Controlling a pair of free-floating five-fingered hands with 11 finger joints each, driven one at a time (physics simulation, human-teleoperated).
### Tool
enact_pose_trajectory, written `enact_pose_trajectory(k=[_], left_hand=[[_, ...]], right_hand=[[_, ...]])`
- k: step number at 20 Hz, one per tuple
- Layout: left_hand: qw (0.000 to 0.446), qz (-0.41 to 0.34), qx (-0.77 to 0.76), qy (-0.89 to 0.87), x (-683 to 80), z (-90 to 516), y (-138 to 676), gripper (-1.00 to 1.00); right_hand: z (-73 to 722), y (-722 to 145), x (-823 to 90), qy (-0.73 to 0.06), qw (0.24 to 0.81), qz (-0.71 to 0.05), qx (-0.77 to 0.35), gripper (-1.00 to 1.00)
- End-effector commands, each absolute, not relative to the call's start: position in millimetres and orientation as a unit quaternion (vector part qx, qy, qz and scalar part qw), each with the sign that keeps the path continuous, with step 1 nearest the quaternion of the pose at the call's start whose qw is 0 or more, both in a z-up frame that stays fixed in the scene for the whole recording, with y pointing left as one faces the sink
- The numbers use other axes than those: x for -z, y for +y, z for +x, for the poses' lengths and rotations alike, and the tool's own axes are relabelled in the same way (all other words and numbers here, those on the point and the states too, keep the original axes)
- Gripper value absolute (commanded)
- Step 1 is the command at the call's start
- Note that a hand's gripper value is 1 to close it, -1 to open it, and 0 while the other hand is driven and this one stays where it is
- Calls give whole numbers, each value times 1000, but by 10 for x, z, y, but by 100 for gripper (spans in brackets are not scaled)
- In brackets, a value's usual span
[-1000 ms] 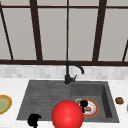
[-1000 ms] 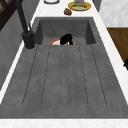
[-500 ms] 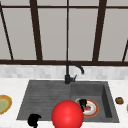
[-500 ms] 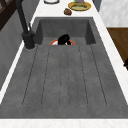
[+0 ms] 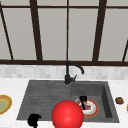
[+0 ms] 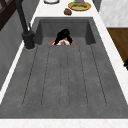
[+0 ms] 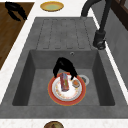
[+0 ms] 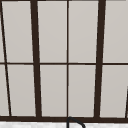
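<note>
Hovering over the round, orange-rimmed plate (image 7: 67, 90) in the grey stone-look basin (image 7: 25, 75), your right hand (image 7: 63, 66) has its fingers curled down around the can (image 7: 64, 81) lying there. Your left hand (image 5: 33, 120) hangs, fingers bent, near the glossy red ball (image 5: 67, 114).

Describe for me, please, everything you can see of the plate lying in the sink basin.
The plate is round, with a broad orange-red rim around a white, faintly speckled centre, and looks like glazed ceramic. It lies flat on the floor of the sink basin, beside the drain. On it rest a small can-like item with a reddish label and a small brown piece of food. The right hand hangs over its far edge, fingers curled down toward the can; whether they touch the plate is unclear.
</note>
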State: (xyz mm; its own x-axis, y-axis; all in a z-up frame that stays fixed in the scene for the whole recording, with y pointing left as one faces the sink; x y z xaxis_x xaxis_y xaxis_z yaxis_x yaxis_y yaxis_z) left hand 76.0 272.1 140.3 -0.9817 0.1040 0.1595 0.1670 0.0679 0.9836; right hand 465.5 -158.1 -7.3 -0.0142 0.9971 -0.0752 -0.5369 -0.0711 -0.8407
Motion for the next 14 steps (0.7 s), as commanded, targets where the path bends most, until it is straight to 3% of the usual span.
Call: enact_pose_trajectory(k=[1, 14], left_hand=[[23, -93, 676, -730, -1403, 760, 2721, 0], [23, -93, 676, -730, -1403, 760, 2721, 0]], right_hand=[[4596, -1774, -91, -311, 608, -349, -641, -100], [4468, -2515, -534, -312, 624, -331, -636, -100]])
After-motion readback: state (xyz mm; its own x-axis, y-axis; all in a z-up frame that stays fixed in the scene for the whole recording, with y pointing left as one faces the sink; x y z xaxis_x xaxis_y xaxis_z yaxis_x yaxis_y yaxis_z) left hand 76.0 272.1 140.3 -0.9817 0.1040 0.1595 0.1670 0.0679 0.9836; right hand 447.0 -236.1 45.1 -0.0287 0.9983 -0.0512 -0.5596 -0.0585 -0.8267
